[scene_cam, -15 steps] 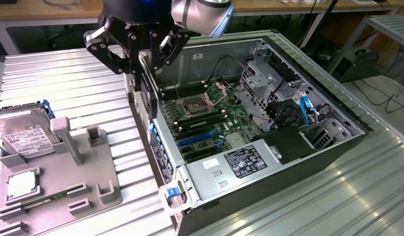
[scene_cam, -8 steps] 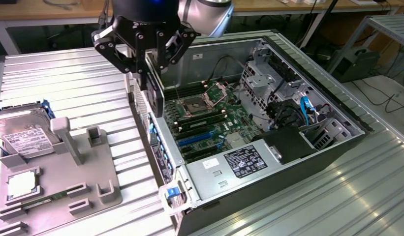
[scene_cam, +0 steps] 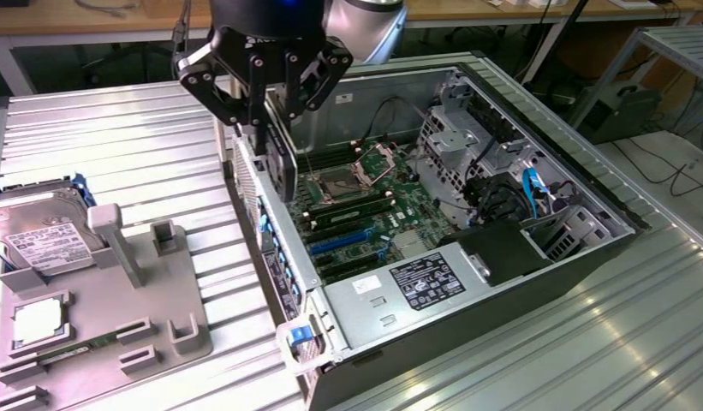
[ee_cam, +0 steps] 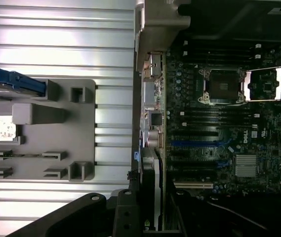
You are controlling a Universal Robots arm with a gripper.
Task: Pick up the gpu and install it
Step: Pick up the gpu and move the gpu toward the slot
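Note:
The gpu, a thin black card, hangs edge-on and upright from my gripper, which is shut on its upper edge. It hovers over the rear wall of the open computer case, on the exterior view's left side of the motherboard. The blue expansion slots lie below it and a little nearer the camera. In the wrist view the gpu runs along the case's rear edge beside the motherboard, with a dark finger next to it.
A grey fixture tray sits on the ribbed metal table at the exterior view's left, with a hard drive, a processor chip and a memory stick. A power supply fills the case's near corner.

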